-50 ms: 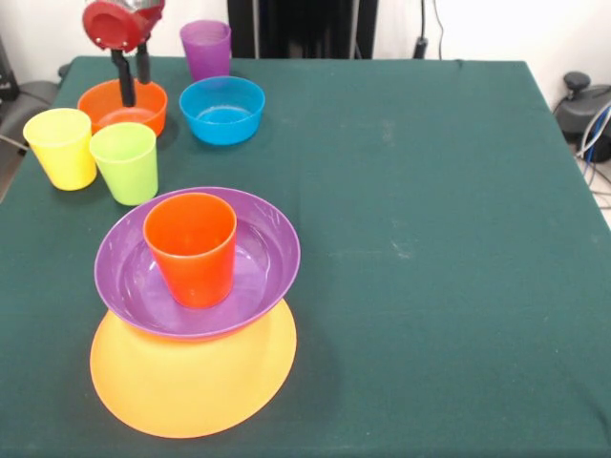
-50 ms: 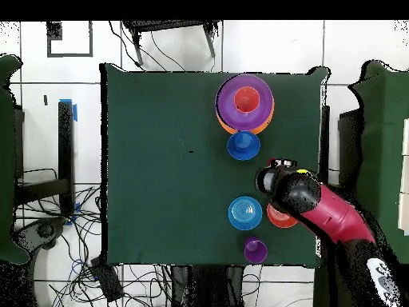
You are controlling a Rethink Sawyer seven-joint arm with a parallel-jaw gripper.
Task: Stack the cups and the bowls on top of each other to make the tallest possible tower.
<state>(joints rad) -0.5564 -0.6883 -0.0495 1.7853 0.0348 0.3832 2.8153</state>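
Note:
The tower stands front left: a very large yellow-orange bowl [image 1: 191, 382] upside down, a wide purple bowl [image 1: 258, 258] on it, and an orange-red cup [image 1: 191, 250] upright inside that. The overhead view also shows the tower [image 2: 245, 104]. At the back left my gripper [image 1: 136, 92] is open, both fingers in the air, higher than the small orange bowl [image 1: 122, 114]. A yellow cup [image 1: 61, 148] and a lime green cup [image 1: 125, 162] stand just in front of that bowl. The purple cup [image 1: 206, 48] stands near the far edge.
A light blue bowl [image 1: 222, 110] sits right of the orange bowl. Only the overhead view shows a blue bowl [image 2: 244, 145] beside the tower. There the arm [image 2: 319, 209] covers the yellow and green cups. Cables lie on the floor past the table's edge [image 1: 549, 114].

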